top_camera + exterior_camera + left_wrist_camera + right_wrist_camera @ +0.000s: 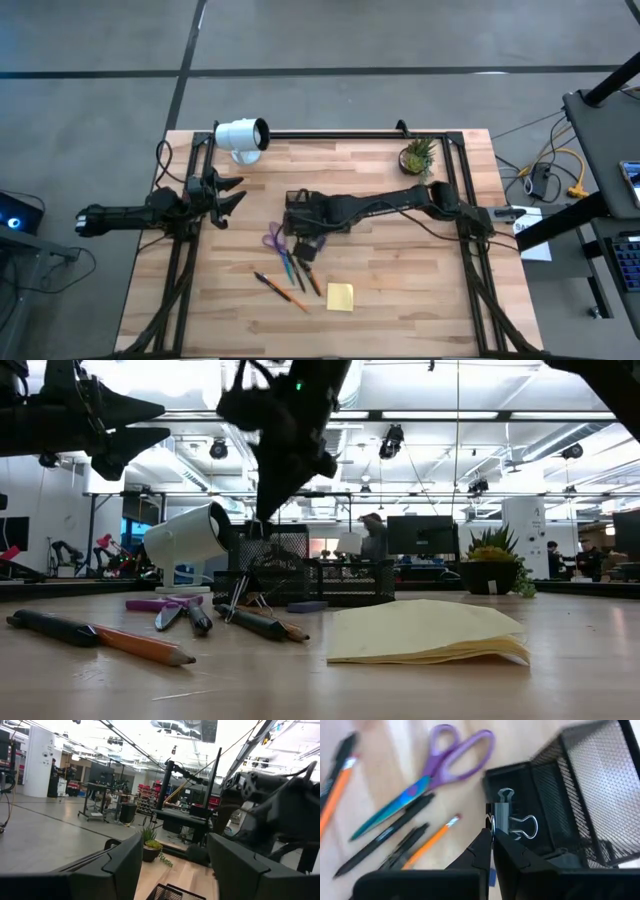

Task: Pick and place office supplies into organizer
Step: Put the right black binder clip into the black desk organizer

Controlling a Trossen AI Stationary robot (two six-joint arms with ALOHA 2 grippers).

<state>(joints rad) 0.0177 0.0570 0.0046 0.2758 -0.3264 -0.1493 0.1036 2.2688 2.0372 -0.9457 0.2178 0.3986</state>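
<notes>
1. Over the middle of the surface (420, 300), the right pincer (492, 837) hangs with its fingers pressed together on the wire handle of a black binder clip (504, 817), held just above the organizer (570, 795).
2. Directly beneath and a little beyond the clip lies the organizer's low compartment; its taller mesh section stands just beside it. As I judge it, the drop turns on the clip being squarely over that low opening rather than its rim.
3. The clip hangs with its silver handles spread; the wrist view shows it between the fingertips.
4. Just beside the organizer lie the purple-handled scissors (275, 239), blades toward the near edge, with dark pens (292, 268) and an orange pencil (290, 294) fanned out in roughly the same direction. The yellow sticky-note pad (340, 296) sits apart from them, nearer the front.
5. The right arm is clearly the closer one to all of these.
6. The left pincer (228, 195) waits half open and empty near the surface's left edge, by the white lamp (243, 136).
</notes>
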